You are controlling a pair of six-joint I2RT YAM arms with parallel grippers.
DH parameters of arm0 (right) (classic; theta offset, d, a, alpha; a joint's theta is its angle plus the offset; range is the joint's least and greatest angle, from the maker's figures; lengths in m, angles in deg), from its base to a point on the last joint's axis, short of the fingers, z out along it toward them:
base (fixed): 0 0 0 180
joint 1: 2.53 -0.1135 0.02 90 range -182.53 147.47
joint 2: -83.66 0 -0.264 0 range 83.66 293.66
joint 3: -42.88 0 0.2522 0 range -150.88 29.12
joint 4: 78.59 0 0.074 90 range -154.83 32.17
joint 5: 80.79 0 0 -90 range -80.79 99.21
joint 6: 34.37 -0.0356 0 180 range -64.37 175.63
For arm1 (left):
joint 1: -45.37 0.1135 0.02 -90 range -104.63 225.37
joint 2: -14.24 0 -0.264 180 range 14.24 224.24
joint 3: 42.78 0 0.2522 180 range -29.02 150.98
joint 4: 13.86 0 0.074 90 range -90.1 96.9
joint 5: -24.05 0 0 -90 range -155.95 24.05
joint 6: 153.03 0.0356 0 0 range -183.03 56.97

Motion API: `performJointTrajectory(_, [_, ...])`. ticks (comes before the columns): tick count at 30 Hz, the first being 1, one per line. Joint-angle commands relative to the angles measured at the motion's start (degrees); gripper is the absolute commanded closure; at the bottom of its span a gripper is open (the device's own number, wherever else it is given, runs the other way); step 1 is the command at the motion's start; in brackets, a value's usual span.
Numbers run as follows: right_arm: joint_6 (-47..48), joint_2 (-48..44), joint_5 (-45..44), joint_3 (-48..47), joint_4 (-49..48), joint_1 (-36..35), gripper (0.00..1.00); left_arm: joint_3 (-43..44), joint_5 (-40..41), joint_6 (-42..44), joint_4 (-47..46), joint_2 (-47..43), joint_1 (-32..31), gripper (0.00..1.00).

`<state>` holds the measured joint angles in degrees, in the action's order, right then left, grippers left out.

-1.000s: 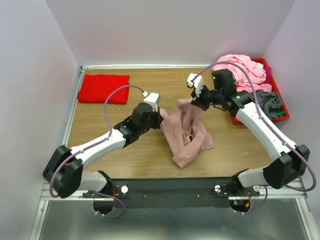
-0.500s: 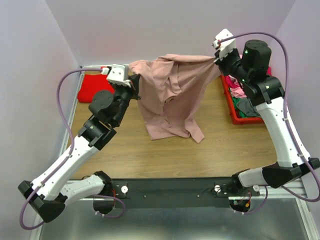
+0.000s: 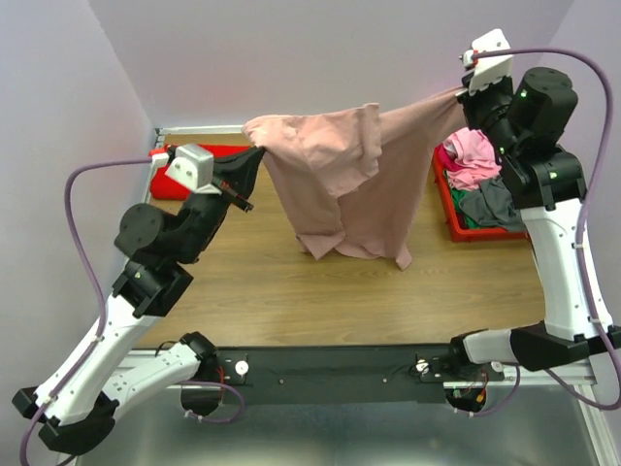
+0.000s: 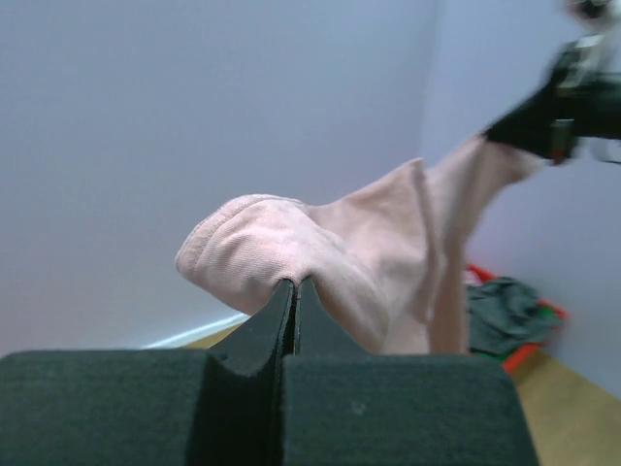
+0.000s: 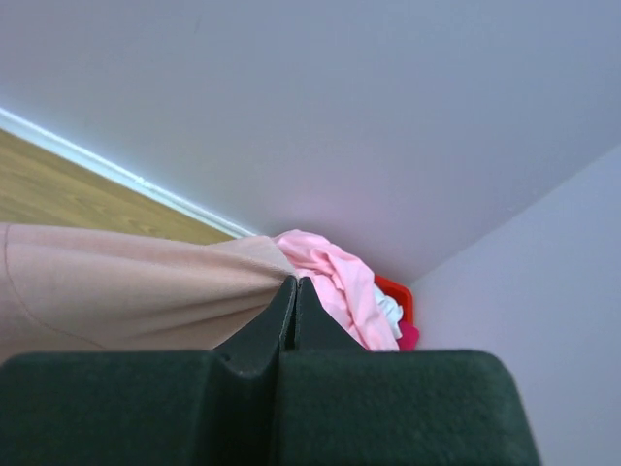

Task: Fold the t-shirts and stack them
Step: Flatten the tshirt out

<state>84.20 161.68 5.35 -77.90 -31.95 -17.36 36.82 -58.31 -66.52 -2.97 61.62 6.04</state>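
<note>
Two pinch grips are holding the dusty-pink t-shirt stretched above the table; its long axis is running from the left gripper at 9 o'clock to the right gripper at 2 o'clock.

T-shirt strung between left pincer, right pincer; bin right; folded shirt back-left

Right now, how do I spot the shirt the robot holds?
Look above the wooden table. The dusty-pink t-shirt hangs there, stretched between the left pincer and right pincer. Only it is in the air; other clothes lie heaped in the red bin.
</note>
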Motion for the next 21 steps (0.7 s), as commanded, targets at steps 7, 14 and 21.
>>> performJointTrajectory(7, [-5.2, -1.2, 0.9, -7.9, -2.6, 3.8, 1.0, -0.2, -40.4, -20.2, -14.1, -1.1, -2.1, 1.0])
performJointTrajectory(14, [-11.8, 7.8, 15.3, -10.0, -2.6, 3.9, 1.0, -11.2, -31.3, -25.3, -13.4, -12.1, -4.5, 1.0])
performJointTrajectory(21, [-18.5, 27.0, 25.8, -14.5, -4.1, -2.0, 0.99, -30.0, -0.4, -39.6, 3.0, -30.7, -4.4, 1.0])
